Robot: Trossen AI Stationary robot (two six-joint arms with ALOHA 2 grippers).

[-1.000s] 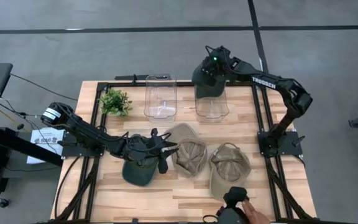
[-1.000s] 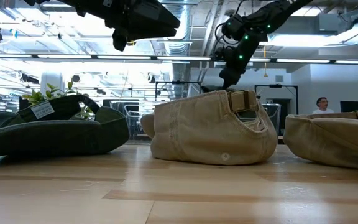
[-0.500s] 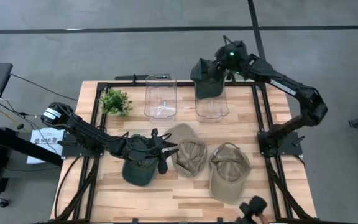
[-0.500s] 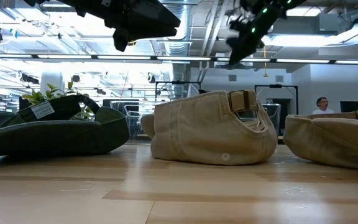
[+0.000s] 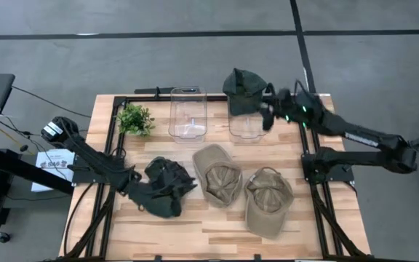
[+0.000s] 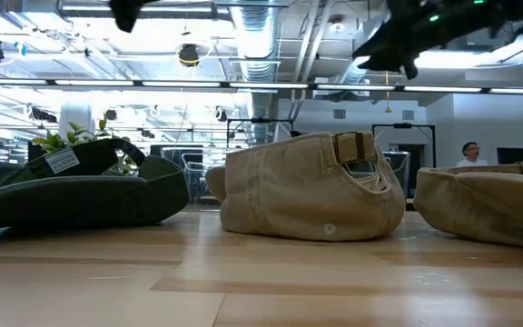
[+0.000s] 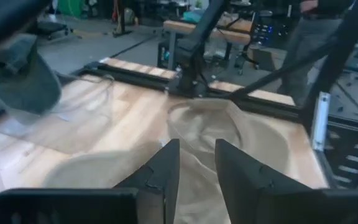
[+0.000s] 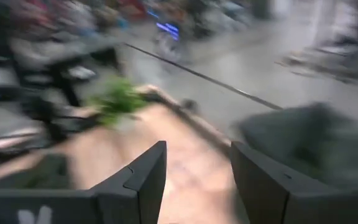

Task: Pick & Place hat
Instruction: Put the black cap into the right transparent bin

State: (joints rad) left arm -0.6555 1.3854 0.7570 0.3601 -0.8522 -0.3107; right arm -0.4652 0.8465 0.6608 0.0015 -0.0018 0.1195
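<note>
The right claw (image 5: 266,115), open, hangs just beside the dark green hat (image 5: 243,90) on the bin.

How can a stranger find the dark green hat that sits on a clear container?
Look along the far edge of the wooden table, where two clear plastic containers stand. The right-hand container carries the dark green hat on top; the left-hand container carries nothing, and every other hat lies on the tabletop.

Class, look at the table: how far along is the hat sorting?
Done: one dark green hat sits on the right clear bin, and the right claw beside it is empty. In hand: the left claw is well above the green hat on the table. Left: two tan hats, and the other clear bin is empty.
</note>
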